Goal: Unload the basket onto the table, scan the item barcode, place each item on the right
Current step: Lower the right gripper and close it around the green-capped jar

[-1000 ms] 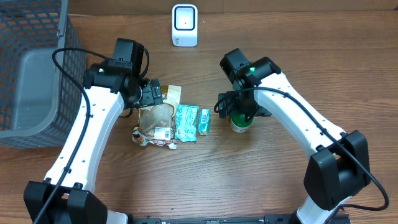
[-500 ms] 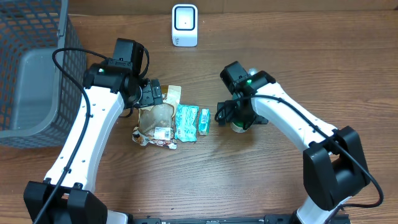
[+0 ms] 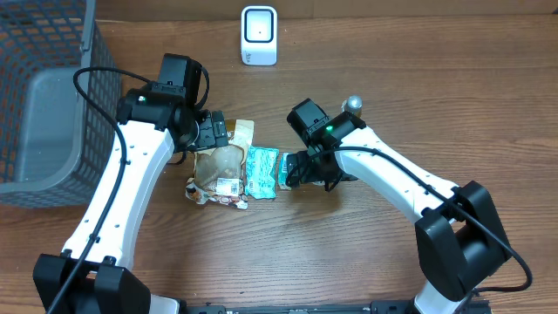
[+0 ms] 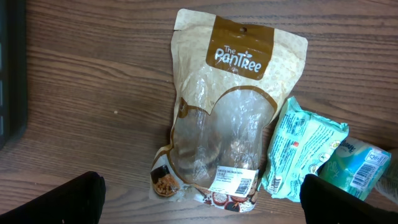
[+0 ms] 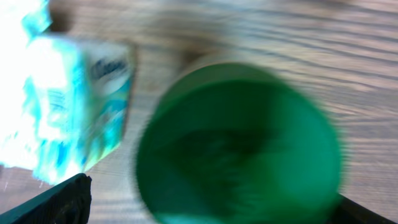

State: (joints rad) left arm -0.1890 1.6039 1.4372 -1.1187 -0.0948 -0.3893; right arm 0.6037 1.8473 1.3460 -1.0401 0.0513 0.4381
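**Container [image 5: 239,143] with green lid sitting under the right claw**

Near the middle of the table [image 3: 453,78], the container is filling the right wrist view with its round green lid, which is heavily blurred. From overhead the right arm is covering it. The right claw [image 5: 212,190] is hanging over the lid with its fingers spread wide, one at each side. The blur is hiding whether they are touching it.

Just beside the container, toward the table's left edge, a small teal box [image 3: 286,169] is lying. Next to that come a larger teal packet [image 3: 261,171] and a brown pouch [image 4: 230,124], whose white barcode label [image 4: 236,180] is facing up.

The left claw [image 4: 199,179] is hovering over the pouch, fingers spread wide and holding nothing. A white scanner [image 3: 259,35] is standing at the middle of the far edge, well apart from the items. A plastic basket [image 3: 52,52] is sitting at the far left corner.
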